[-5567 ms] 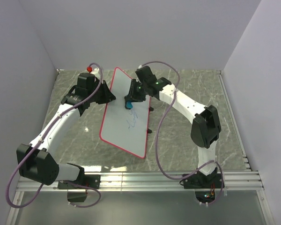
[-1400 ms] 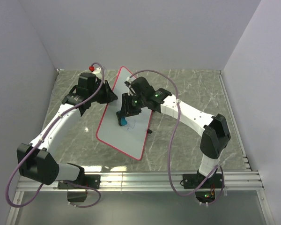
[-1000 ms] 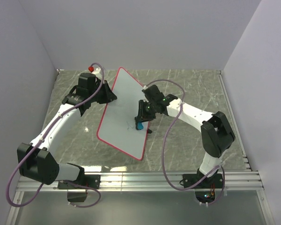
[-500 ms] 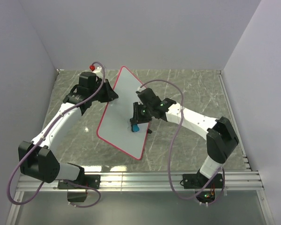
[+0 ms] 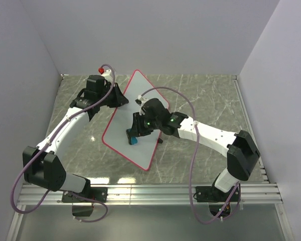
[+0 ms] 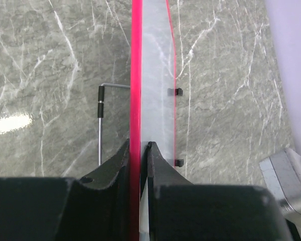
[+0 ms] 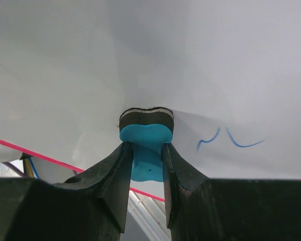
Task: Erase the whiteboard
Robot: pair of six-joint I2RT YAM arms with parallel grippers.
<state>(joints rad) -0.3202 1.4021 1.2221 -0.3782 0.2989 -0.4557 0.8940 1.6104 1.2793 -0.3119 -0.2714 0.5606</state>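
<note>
Edgewise, whiteboard between left fingers

Lit brightly and evenly from above, with faint, soft shadows. Glares white on the table left of the whiteboard. Renders the whiteboard a dull, uneven grey in the right wrist view. Blurs darkly nearest the lens, below the whiteboard, in both wrist views.

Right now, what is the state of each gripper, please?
Left gripper: shut on the whiteboard edge.
Right gripper: shut on the blue eraser, held against the whiteboard.
</note>
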